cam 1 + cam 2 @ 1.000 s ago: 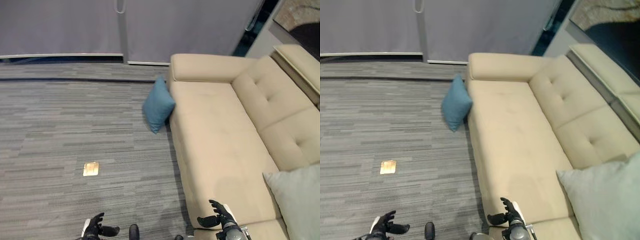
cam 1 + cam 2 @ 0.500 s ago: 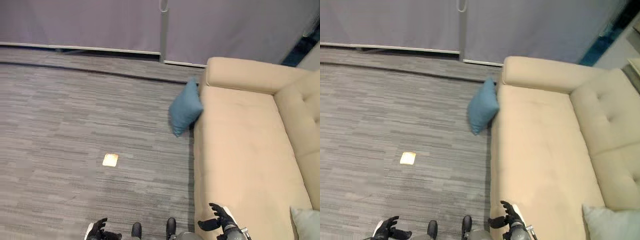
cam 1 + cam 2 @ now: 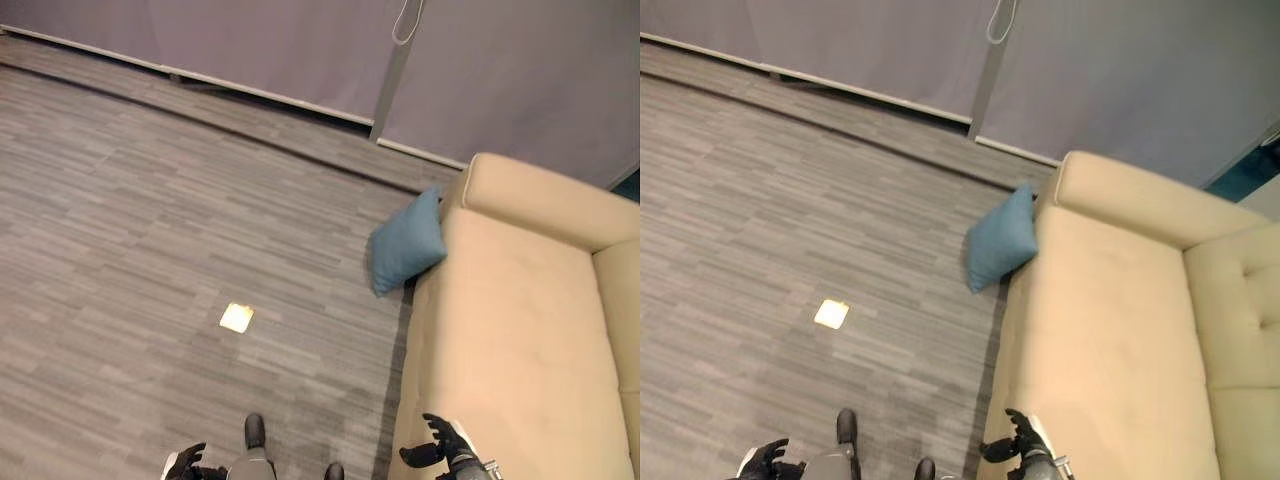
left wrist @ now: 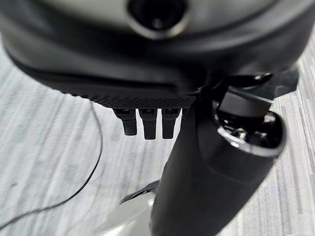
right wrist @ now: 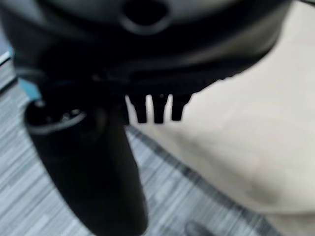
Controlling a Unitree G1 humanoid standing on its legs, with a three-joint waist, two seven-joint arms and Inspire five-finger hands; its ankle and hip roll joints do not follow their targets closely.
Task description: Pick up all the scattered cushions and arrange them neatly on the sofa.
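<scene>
Well apart: cushion [image 3: 405, 254], hands [image 3: 437, 453].

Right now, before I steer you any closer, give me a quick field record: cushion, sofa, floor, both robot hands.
cushion: blue cushion, on the floor, tilted, leaning against the sofa's front edge near the armrest
sofa: beige sofa; visible seat bare
floor: grey striped carpet with a small brass floor plate
left robot hand: left robot hand low over the carpet, fingers relaxed, holding nothing
right robot hand: right robot hand by the sofa's front edge, fingers spread, holding nothing
task status: cushion not yet picked up
</scene>
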